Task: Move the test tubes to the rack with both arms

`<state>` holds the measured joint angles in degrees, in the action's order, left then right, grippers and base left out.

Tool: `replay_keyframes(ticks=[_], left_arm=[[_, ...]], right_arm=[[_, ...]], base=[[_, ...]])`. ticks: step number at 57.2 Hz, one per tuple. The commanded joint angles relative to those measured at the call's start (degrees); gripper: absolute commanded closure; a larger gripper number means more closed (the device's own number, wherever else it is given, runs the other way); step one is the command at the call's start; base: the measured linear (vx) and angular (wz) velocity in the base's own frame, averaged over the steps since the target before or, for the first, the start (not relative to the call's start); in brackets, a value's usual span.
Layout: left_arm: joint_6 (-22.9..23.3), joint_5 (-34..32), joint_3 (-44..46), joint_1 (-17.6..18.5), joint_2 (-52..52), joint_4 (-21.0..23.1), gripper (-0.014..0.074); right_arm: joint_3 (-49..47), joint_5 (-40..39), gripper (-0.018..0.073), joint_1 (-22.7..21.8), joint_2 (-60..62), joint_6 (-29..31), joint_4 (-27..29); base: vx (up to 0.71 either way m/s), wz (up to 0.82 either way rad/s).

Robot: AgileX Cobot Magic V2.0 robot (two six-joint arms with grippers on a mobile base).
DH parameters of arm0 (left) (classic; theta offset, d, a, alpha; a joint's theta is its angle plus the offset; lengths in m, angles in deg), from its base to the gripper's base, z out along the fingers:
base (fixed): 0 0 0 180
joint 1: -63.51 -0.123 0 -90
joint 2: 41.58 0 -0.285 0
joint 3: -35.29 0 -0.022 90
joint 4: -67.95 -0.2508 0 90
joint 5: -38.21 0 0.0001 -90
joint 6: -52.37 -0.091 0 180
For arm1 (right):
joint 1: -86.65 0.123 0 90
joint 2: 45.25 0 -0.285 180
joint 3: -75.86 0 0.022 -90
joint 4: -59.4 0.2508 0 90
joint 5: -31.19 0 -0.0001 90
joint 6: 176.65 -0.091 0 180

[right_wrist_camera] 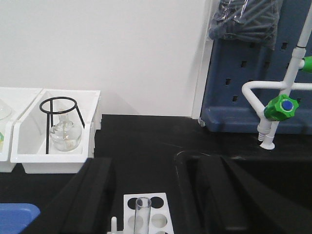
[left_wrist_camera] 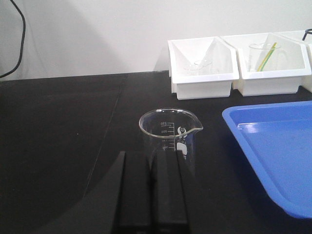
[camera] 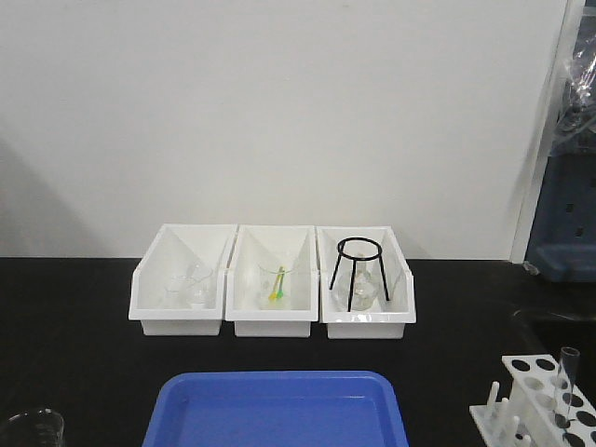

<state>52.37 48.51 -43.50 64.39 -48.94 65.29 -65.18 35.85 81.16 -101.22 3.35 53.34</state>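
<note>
On the black surface [camera: 74, 372], you have the rack [camera: 545, 400] at about 4 o'clock in the front view, with one test tube [camera: 567, 377] standing upright in a hole. The right end effector [right_wrist_camera: 153, 195] points forward towards it, just short of it, with its fingers spread wide, holding nothing. The left end effector [left_wrist_camera: 151, 195] shows two dark fingers set narrowly, just before the glass beaker [left_wrist_camera: 169, 136]; they grip nothing. Three white bins [camera: 270, 279] sit at 12 o'clock behind the blue tray [camera: 279, 410].
</note>
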Motion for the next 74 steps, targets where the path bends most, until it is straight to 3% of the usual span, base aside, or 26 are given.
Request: replay_keyframes(ticks=[1,36,47,57,67,74], left_arm=[[0.52,-4.21,1.78,0.03,0.45,0.5,0.0602],[0.52,-4.15,1.78,0.03,0.45,0.5,0.0602],[0.52,-4.09,1.78,0.03,0.45,0.5,0.0602],[0.52,-4.09,1.78,0.03,0.45,0.5,0.0602],[0.52,-3.91,1.78,0.03,0.45,0.5,0.0602],[0.52,-3.91,1.78,0.03,0.45,0.5,0.0602]], right_arm=[[-1.85,-4.67,0.0119,-0.34,0.36,0.58,-0.19],[-1.85,-4.67,0.012,-0.34,0.36,0.58,-0.19],[-1.77,-2.5,0.0132,2.38,3.1,0.58,-0.27],[6.01,-6.23,0.0244,5.39,10.25,-2.45,-0.01],[20.12,-14.44,0.0431,8.07,21.53,-3.55,-0.01],[29.36,-15.21,0.0553,8.16,30.19,-3.49,-0.01]], base=[[0.0,0.0],[0.0,0.0],[0.0,0.0],[0.0,0.0],[0.0,0.0],[0.0,0.0]])
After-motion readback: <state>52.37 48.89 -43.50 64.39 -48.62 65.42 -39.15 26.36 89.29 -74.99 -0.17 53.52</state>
